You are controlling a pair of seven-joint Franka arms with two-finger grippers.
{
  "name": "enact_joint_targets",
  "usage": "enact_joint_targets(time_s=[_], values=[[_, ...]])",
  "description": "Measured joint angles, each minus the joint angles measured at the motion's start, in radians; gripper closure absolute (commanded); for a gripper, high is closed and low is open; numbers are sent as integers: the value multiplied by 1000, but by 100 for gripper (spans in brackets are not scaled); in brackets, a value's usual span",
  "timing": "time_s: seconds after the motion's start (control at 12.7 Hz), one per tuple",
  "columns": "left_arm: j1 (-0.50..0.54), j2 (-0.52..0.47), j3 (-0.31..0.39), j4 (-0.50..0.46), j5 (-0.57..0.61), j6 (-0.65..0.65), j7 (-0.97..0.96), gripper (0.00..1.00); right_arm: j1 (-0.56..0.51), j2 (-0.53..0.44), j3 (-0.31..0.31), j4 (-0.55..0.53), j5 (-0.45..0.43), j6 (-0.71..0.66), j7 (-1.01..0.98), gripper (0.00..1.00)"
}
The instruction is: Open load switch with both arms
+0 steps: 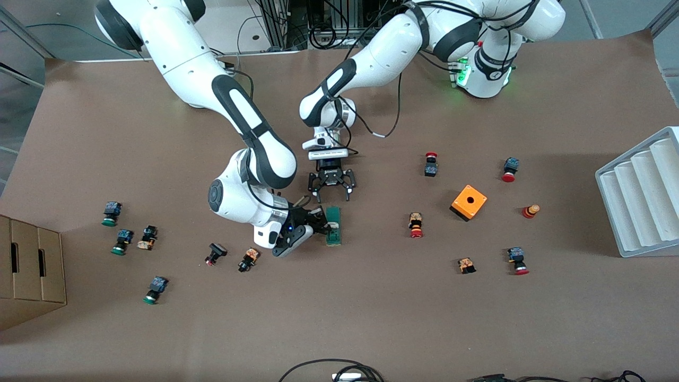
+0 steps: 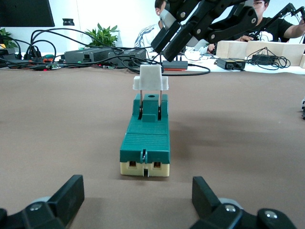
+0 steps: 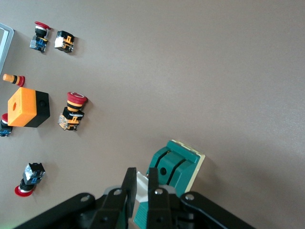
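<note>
The load switch [image 1: 333, 226] is a narrow dark-green block lying mid-table, also seen as the load switch [image 2: 145, 138] and the load switch [image 3: 174, 165]. Its white lever [image 2: 151, 79] stands up at one end. My right gripper [image 1: 321, 223] comes in from the side and is just above that lever [image 3: 142, 183], its fingers slightly apart and not yet gripping it. My left gripper [image 1: 332, 187] is open, low over the table at the switch's end toward the robots' bases, apart from it. In its own view the left gripper [image 2: 138, 200] faces the switch's cream end with nothing between its fingertips [image 2: 71, 193].
Small push buttons [image 1: 249, 259] lie close to the right arm, more [image 1: 416, 225] toward the left arm's end. An orange box [image 1: 469, 202] and a grey ribbed tray [image 1: 642, 196] sit at that end. A cardboard box [image 1: 29, 265] stands at the right arm's end.
</note>
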Motion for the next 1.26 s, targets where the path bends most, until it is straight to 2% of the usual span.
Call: enact_joint_targets(time_s=[1.26], values=[[0,4,0,0,7,-12,-18,0,-1,15,-2,15,0,0,0,85]])
